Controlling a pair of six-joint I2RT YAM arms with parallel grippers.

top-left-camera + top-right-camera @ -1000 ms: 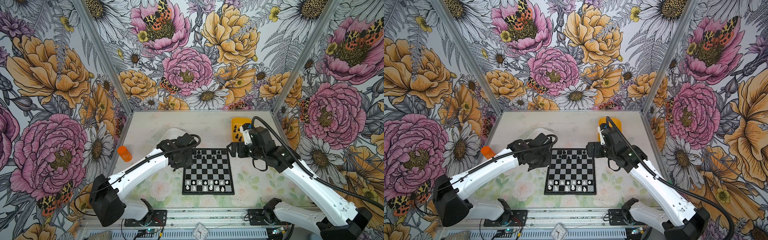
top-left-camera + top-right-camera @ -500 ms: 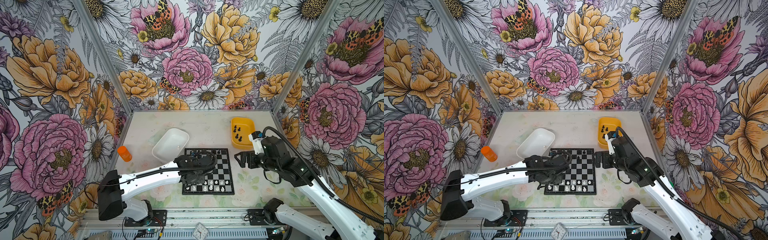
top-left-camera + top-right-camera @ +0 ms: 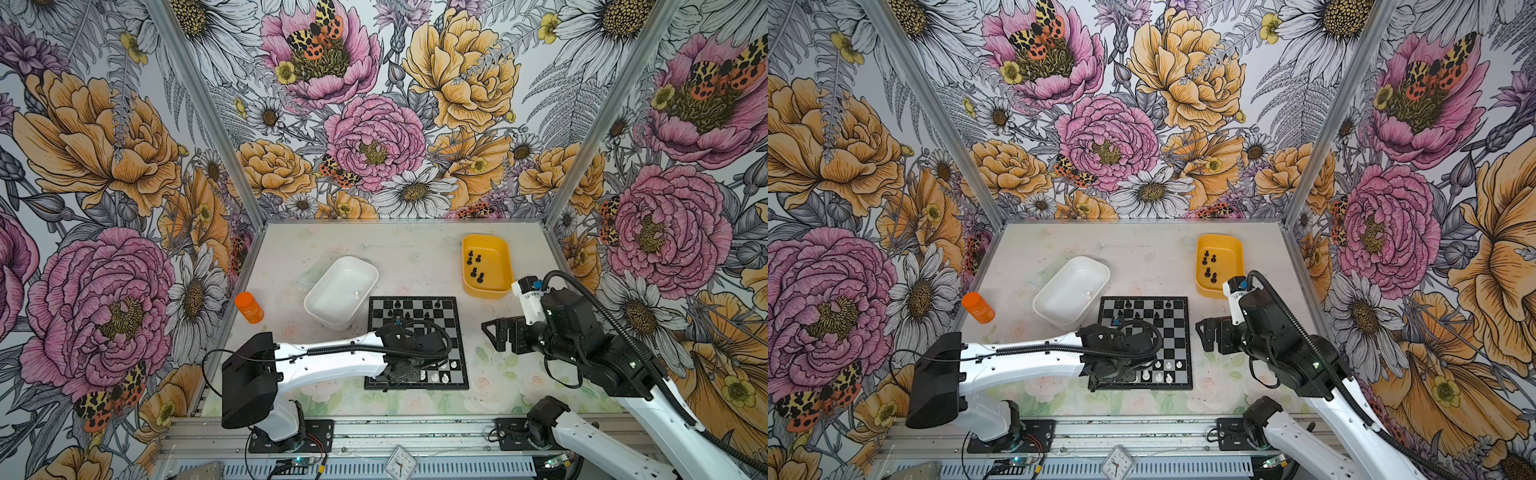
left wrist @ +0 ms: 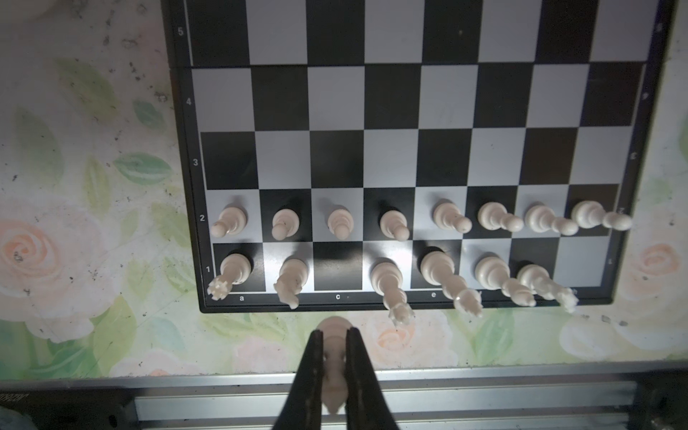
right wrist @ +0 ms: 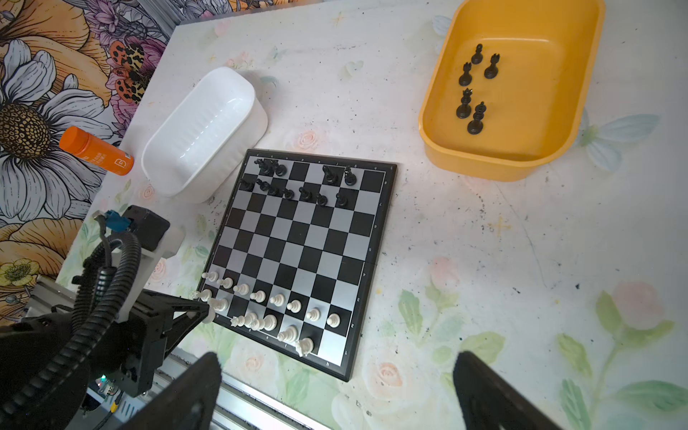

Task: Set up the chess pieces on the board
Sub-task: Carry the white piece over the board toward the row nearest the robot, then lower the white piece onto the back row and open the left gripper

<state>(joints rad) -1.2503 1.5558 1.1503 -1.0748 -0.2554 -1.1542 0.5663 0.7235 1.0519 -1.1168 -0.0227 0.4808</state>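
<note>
Shifted to board [image 4: 391, 96] front, left pincer [image 4: 334, 337] gripping white piece [image 4: 332, 387], right pincer [image 5: 337, 363] released (wide), yellow tub [image 5: 484, 167] holding five black pieces [image 5: 475, 118].

Black-and-grey checked board [image 5: 298, 253]; white tub [image 5: 201, 130]; yellow tub [image 5: 528, 111]; orange bottle [image 5: 96, 150]; floral walls [image 3: 374, 141]

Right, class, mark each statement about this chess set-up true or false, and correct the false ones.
1. The left tool is shut on a white chess piece. True.
2. The right tool grips a black piece. False: it is open and empty.
3. The yellow tub holds five black pieces. True.
4. Every square in row 1 of the board is filled. False: squares c and h are bare.
5. The orange bottle is on the board. False: it is on the table, off the board.
</note>
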